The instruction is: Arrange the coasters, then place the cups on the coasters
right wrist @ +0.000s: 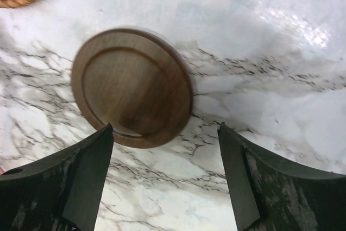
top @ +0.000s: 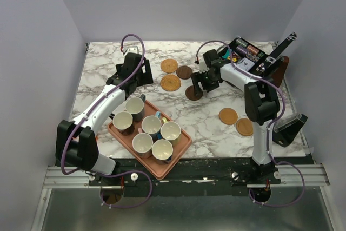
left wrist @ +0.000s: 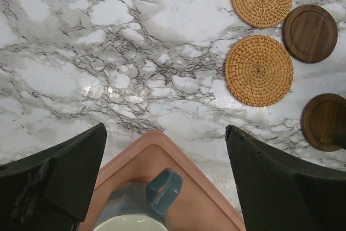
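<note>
Six cups stand on the salmon-pink tray (top: 183, 145), among them a grey-green cup (top: 134, 106) at its far corner, its handle (left wrist: 164, 190) showing in the left wrist view. My left gripper (top: 136, 82) (left wrist: 165, 133) hovers open over that corner, holding nothing. Two woven coasters (top: 169, 65) (top: 171, 83) and a dark coaster (top: 184, 72) lie in mid-table. Another dark coaster (top: 193, 92) (right wrist: 132, 87) lies flat just ahead of my open right gripper (top: 201, 82) (right wrist: 165, 131). Two tan coasters (top: 228, 116) (top: 244, 127) lie near the right arm.
A box of small parts (top: 246, 51) and a dark brown stand (top: 281, 68) sit at the back right corner. A black block (top: 289, 128) lies at the right edge. White walls close in the marble table (top: 108, 63) on three sides.
</note>
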Robot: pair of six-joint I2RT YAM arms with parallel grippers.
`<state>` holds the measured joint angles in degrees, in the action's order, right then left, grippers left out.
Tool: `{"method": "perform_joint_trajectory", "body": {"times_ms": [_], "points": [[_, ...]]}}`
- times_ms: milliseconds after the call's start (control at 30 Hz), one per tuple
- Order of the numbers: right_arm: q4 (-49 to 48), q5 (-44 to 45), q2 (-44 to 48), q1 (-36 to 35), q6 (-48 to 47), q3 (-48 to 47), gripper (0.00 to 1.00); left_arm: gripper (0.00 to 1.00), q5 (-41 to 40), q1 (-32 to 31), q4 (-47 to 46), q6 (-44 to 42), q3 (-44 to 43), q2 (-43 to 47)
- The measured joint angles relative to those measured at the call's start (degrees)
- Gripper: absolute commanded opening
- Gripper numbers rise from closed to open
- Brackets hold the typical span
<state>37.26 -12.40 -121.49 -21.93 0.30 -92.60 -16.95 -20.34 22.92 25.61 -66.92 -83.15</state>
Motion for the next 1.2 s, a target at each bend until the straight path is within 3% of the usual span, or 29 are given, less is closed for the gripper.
{"method": "perform_joint_trajectory", "body": {"times_ms": [533, 800, 1000, 1200], "points": [[-1.2, -7.65, -0.52, -0.37, -3.17, 0.17, 0.81, 0.99, -0.09, 0.0, 0.02, 0.48, 0.35, 0.33], [-1.66, -4.04, 0.87, -0.96, 0.83, 1.4, 0.89, 0.99, -0.11, 0.0, 0.0, 0.59, 0.44, 0.33], [-0.28, 5.62, 11.87, 0.0, 8.04, 9.99, 0.91, 0.99, -0.13, 0.0, -0.17, 0.57, 0.46, 0.33], [3.39, 10.88, 24.83, 5.35, 14.62, 21.03, 0.93, 0.99, 0.0, 0.0, -0.72, 0.55, 1.46, 0.33]]}}
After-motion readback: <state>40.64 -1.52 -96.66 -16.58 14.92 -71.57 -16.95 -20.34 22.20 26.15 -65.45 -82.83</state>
